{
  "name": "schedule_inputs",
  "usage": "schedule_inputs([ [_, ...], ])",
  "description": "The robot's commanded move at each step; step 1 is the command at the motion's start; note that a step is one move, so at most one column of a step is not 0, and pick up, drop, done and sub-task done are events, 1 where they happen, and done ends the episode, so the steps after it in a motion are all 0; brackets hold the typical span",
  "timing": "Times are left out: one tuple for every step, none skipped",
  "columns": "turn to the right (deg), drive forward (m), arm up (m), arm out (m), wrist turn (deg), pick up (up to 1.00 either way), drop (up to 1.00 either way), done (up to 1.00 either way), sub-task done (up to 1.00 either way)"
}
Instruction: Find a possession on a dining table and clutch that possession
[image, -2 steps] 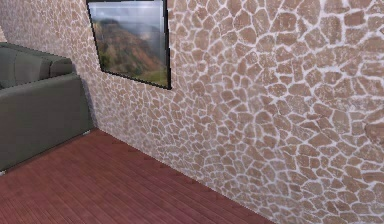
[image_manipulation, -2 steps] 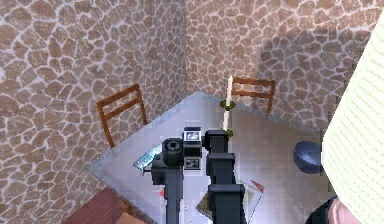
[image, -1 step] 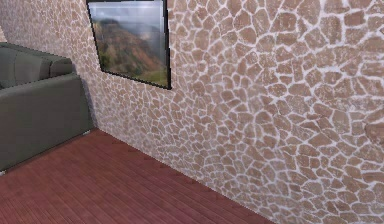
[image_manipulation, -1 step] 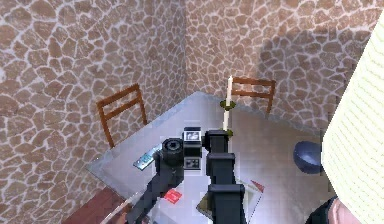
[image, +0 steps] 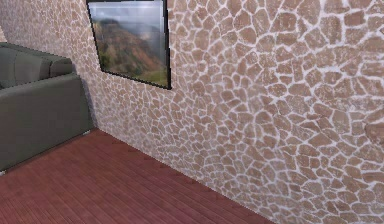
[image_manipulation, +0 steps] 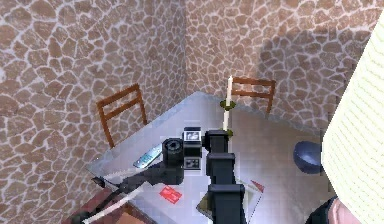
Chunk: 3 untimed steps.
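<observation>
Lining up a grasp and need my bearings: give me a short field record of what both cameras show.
table: grey dining table in a corner of stone walls
chairs: two wooden chairs, one on the arm side view's left, one at the far side
candle: tall white candle, upright near the far edge
small things: flat red item; blue rounded object
claw: claw seen against the tabletop; cannot tell whether it holds anything
ahead: stone wall, framed landscape picture, grey sofa
</observation>
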Motion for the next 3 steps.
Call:
schedule_inputs([
  [0.0,0.0,0.0,0.0,45.0,0.0,0.0,0.0,0.0],
  [0.0,0.0,0.0,0.0,33.0,0.0,0.0,0.0,0.0],
  [0.0,0.0,-0.3,0.0,0.0,0.0,0.0,0.0,0.0],
])
